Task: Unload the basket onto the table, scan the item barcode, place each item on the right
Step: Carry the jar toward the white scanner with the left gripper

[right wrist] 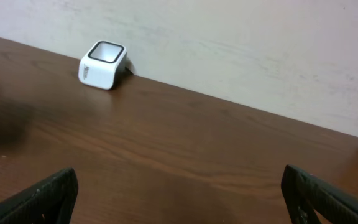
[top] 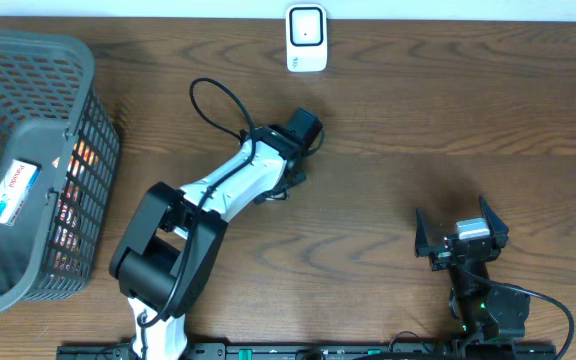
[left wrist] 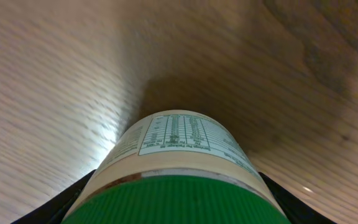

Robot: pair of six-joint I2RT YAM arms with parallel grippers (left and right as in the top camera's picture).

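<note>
A: What's at the far left?
B: A basket (top: 63,150) is sitting there, with a white-and-blue pack (top: 10,192) lying inside.
A: Moving right?
B: Mid-table, the left gripper (top: 300,135) is clamping a jar (left wrist: 179,146), its fingers (left wrist: 58,206) pressing on either side at the green lid (left wrist: 179,202) end. The nutrition label (left wrist: 178,132) is facing the wrist view. The jar isn't showing from overhead because the gripper is covering it. Can't tell if it's touching the table (top: 418,120).
A: Further along?
B: The scanner (top: 306,38) is standing at the far edge, straight beyond that gripper, with a clear gap between them.
A: Far right?
B: The right gripper (top: 460,240) is sitting near the front edge, jaws spread wide and gripping nothing.
</note>
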